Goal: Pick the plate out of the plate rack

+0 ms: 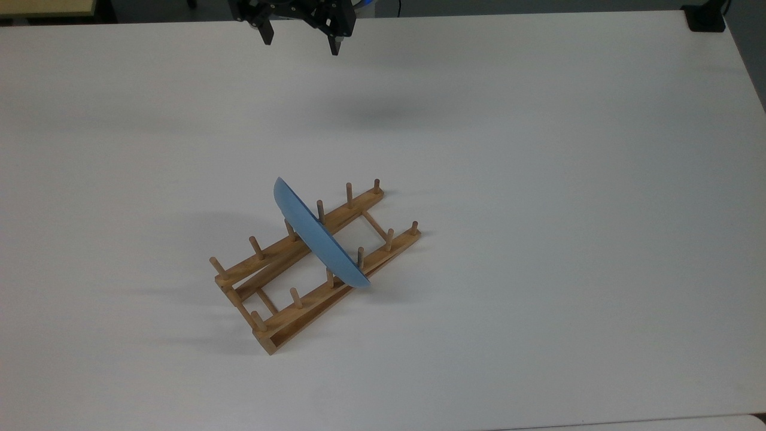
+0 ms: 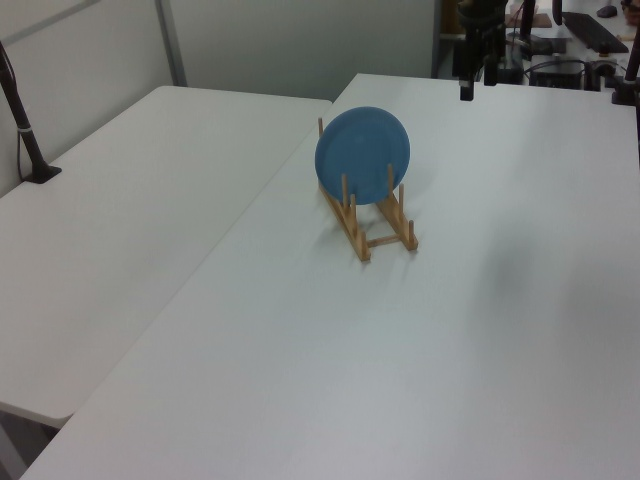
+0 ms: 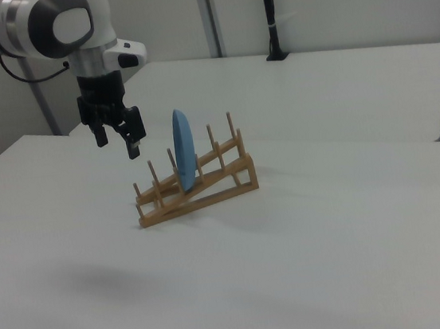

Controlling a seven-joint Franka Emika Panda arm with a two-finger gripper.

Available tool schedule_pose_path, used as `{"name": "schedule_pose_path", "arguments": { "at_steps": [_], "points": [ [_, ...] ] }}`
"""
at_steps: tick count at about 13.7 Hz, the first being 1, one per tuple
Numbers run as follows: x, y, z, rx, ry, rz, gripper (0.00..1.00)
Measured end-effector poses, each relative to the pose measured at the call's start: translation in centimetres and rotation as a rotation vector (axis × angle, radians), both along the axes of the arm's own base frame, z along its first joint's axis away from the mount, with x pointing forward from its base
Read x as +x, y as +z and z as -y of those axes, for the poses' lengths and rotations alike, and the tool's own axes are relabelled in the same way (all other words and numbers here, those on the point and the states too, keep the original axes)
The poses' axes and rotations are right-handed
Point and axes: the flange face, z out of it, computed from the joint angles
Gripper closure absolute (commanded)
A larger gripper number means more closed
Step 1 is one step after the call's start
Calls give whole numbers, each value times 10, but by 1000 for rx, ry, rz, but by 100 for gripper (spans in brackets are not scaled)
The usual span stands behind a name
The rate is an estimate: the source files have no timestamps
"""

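A blue plate (image 1: 317,236) stands on edge in the middle slots of the light-brown wooden plate rack (image 1: 294,311), between upright pegs. The left view shows the plate (image 2: 362,150) face-on in the rack (image 2: 359,241); the right view shows the plate (image 3: 183,149) edge-on in the rack (image 3: 208,195). My gripper (image 1: 300,43) hangs open with nothing between its fingers, well above the table near its far edge in the top view. In the right view the gripper (image 3: 116,144) hovers left of the plate, clear of it. The left view has the gripper (image 2: 478,85) behind and right of the plate.
The rack sits mid-table on a white tabletop (image 1: 538,239). A black clamp (image 1: 706,18) is fixed at the top view's top right corner. A second white table (image 2: 120,200) adjoins on the left view's left, with a black post (image 2: 25,130) on it.
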Motion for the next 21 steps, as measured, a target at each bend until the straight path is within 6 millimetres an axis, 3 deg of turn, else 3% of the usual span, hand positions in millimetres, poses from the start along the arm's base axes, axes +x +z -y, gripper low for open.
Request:
{"name": "schedule_pose_path", "arguments": {
  "at_steps": [10,18,21],
  "points": [
    [1,9,12,1,26,24,0],
    [1,9,12,1,30,24,0],
    [8,1,11,-58,61,28,0]
  ]
}}
